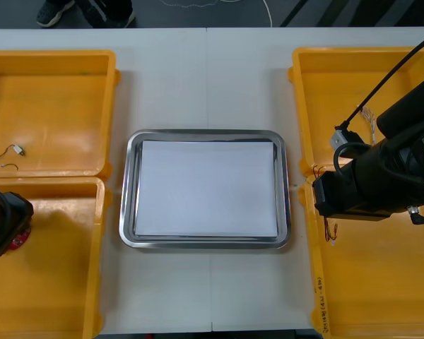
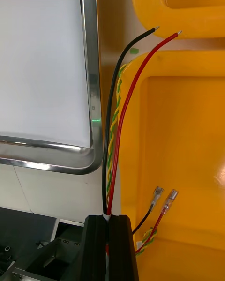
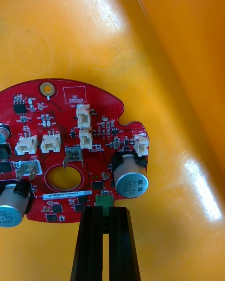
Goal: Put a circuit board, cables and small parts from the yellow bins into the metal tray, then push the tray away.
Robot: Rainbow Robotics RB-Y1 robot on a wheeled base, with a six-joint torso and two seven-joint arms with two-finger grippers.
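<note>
Left hand (image 3: 105, 211) nipping round red board (image 3: 70, 122), right hand (image 2: 108, 218) nipping cables (image 2: 114, 131)

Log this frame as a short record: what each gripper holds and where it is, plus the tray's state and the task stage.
left gripper: shut on the edge of the red circuit board, in the near left yellow bin
right gripper: shut on a bundle of cables, at the tray-side edge of the near right yellow bin
metal tray: centre of the table, white inside, nothing in it
task stage: nothing placed yet
</note>
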